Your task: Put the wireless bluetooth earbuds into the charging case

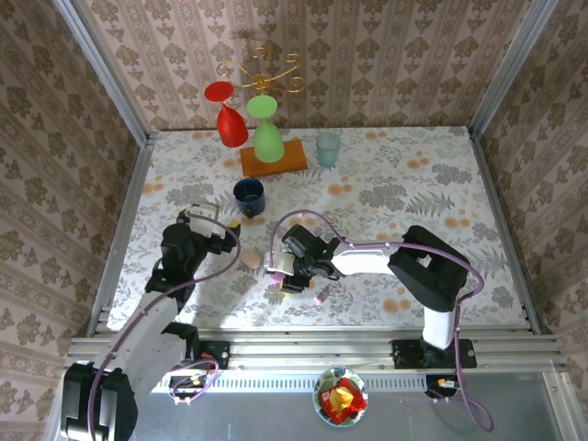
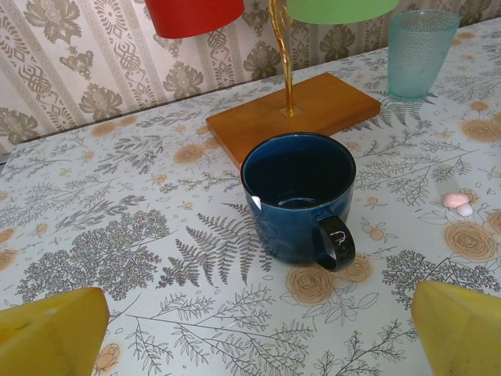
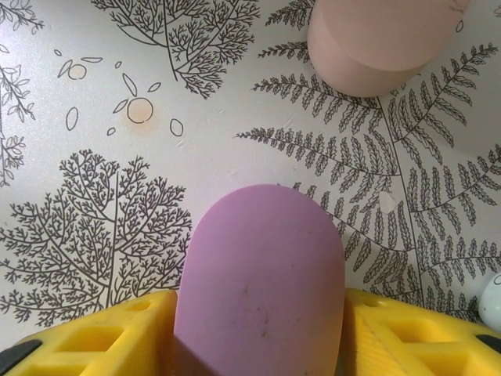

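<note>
The right end effector has its yellow fingers pressed against both sides of a smooth lilac pebble-shaped charging case, which juts out ahead of the fingertips over the floral-patterned table. The left end effector is spread wide and holds nothing.

Two tiny glossy earbuds, one pinkish and one whitish, lie touching on the table, ahead and well to the right of the left end effector, beyond the handle side of a dark blue glazed ceramic mug.

The job now seems to be presenting the case for loading. The grip should stay firm but square, since the rounded, slippery shell could squirt forward out of a pinch near its end. The left end effector would do well to swing right around the mug rather than over it, and to come down on one bud at a time.

The fingers cover the near end of the lilac case, and no seam or lid shows, so I cannot tell whether it is open. A pale pink rounded case ahead of the right end effector is cut off by the frame, as is a whitish rounded object to its right. The buds are too small to tell their orientation.
</note>
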Controlling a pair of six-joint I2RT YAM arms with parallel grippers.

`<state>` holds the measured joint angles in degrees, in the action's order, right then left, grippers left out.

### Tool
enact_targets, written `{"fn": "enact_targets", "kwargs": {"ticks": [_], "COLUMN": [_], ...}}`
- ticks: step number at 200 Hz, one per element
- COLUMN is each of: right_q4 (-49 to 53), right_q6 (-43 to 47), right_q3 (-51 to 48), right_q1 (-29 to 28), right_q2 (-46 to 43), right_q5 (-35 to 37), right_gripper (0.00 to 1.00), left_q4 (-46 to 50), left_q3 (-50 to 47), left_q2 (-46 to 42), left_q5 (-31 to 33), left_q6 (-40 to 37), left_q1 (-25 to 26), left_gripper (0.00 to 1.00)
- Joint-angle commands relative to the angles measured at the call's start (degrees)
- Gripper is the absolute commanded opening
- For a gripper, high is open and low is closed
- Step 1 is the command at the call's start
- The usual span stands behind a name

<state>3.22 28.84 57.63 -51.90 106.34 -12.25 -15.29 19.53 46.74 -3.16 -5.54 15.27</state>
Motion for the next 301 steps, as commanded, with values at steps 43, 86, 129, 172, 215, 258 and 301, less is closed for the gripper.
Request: {"fn": "enact_targets", "kwargs": {"ticks": [43,86,129,172,215,258,301], "right_q4": [4.91,4.57,5.47,9.01,16.62,20.59,21.92], "right_q6": [1.54,1.28,0.35,0.26,2.51,2.55,2.56], "right_q3": [-0.15,0.14,-0.96,-2.13,-0.42,1.64,2.49], "right_q1": [0.84,0.84,3.07,8.62,14.09,15.42,15.42], "right_q2": [-1.00,-1.54,-7.92,-17.19,-24.64,-29.56,-31.60], "right_q5": [-0.56,-1.72,-3.99,-5.68,-6.33,-11.49,-21.39], "right_gripper": [0.48,0.36,0.34,0.33,0.33,0.32,0.32], "left_q4": [-0.55,-2.60,-11.25,-14.88,-23.50,-22.92,-23.32], "left_q3": [0.07,-0.75,-3.27,-2.10,-3.65,-1.24,3.76], "left_q2": [-0.12,-0.14,-1.41,-0.03,5.10,10.99,18.51], "left_q5": [-1.27,0.38,-8.02,-14.16,-27.29,-41.56,-49.40], "left_q6": [0.43,1.70,1.71,-2.09,-4.95,-4.69,-2.43], "left_q1": [-0.33,-0.33,-0.05,5.28,12.38,15.85,17.08], "left_gripper": [1.00,1.00,1.00,1.00,1.00,0.98,0.95]}}
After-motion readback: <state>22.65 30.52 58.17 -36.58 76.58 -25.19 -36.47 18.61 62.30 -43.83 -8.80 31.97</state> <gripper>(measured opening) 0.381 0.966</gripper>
